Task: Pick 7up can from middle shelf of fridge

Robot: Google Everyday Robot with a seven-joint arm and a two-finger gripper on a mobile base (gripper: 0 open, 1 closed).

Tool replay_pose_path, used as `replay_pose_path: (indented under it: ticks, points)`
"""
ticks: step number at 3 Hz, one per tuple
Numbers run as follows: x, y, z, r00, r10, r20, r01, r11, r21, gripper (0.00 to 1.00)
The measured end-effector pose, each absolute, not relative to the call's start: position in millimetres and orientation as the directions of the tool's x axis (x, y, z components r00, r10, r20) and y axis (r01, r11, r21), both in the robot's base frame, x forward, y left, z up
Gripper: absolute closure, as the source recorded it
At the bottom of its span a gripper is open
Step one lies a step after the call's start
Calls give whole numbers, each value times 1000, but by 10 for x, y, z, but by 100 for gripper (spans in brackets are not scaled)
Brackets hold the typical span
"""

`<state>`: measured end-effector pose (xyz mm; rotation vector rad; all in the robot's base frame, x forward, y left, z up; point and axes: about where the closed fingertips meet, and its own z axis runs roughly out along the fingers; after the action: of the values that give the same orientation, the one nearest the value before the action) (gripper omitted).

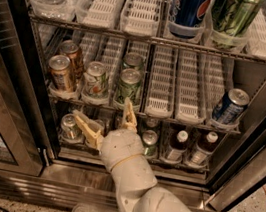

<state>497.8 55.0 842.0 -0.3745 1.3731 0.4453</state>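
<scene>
The fridge [58, 187] stands open. On the middle shelf [187, 86] the 7up can [96, 78] sits at the front, between a copper-orange can [61, 72] and a green can [129, 85] — a blue can [230, 106] stands far right. The gripper [106, 121] hangs just below that shelf's front edge — fingers spread wide, holding nothing, one tip reaching up under the green can.

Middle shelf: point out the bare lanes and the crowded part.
Bare: the two white lanes between the front green can and the blue can on the middle shelf. Crowded: the left end, where copper cans, the 7up can and that green can stand side by side. The gripper, fingers open, sits just below that cluster.
</scene>
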Motion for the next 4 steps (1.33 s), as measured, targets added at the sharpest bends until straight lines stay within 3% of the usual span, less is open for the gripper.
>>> replay_pose_path:
  ticks: [2, 4]
  points:
    - [5195, 747, 8437, 114, 72, -991, -556, 831, -4, 29]
    - [5337, 917, 8383, 112, 58, -992, -586, 810, -18, 27]
